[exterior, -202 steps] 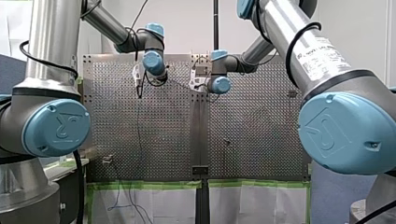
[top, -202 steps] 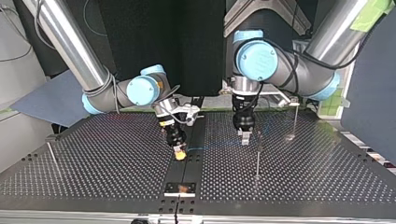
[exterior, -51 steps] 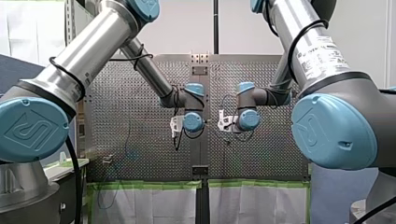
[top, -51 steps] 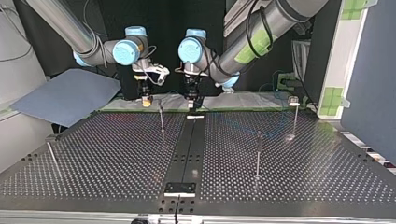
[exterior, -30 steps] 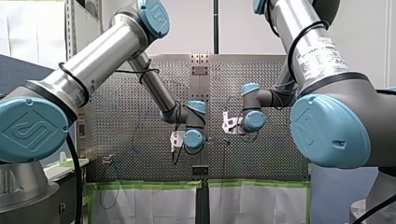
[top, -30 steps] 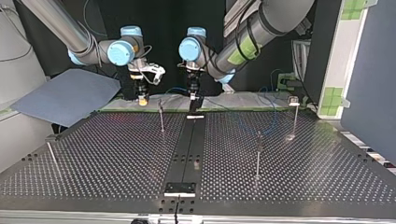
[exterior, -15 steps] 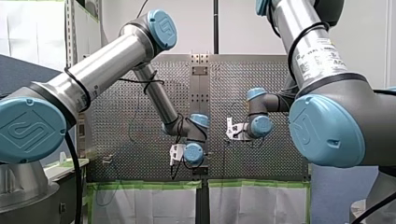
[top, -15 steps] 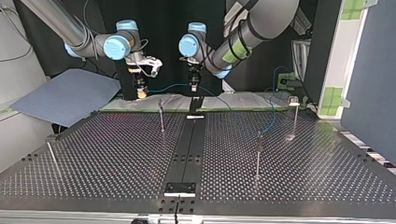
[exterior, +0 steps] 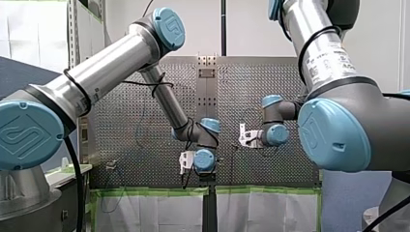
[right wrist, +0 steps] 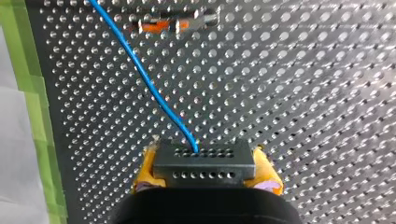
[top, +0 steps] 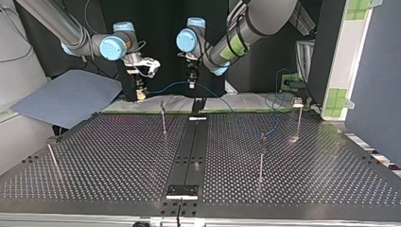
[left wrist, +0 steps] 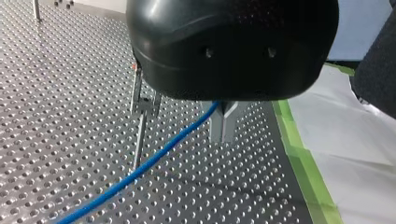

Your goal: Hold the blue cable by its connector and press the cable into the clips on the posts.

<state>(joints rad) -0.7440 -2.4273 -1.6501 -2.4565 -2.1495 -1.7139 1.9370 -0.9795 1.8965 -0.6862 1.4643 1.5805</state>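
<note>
The blue cable (top: 168, 87) hangs in a shallow arc between my two grippers above the table's far edge in the top view. My right gripper (right wrist: 204, 157) is shut, its yellow pads (right wrist: 144, 173) clamping the black connector (right wrist: 204, 169), and the cable (right wrist: 144, 79) runs ahead from it. My left gripper (left wrist: 222, 136) is shut on the cable (left wrist: 154, 161) with its metal fingers. Beside it stands a post with a clip (left wrist: 144, 106). In the top view my right gripper (top: 140, 94) is left of that post (top: 163, 116) and my left gripper (top: 191, 84) right of it.
More thin posts stand on the perforated table (top: 118, 156): one at the top view's near left (top: 51, 155), one right of centre (top: 261, 156), one at the far right (top: 298, 118). Green tape (left wrist: 299, 154) and white sheeting border the table. Loose cable trails away (top: 274, 101).
Both grippers have come down and drawn back past the table's far edge in the top view. Both moved left there, the cable hanging in an arc between them.
</note>
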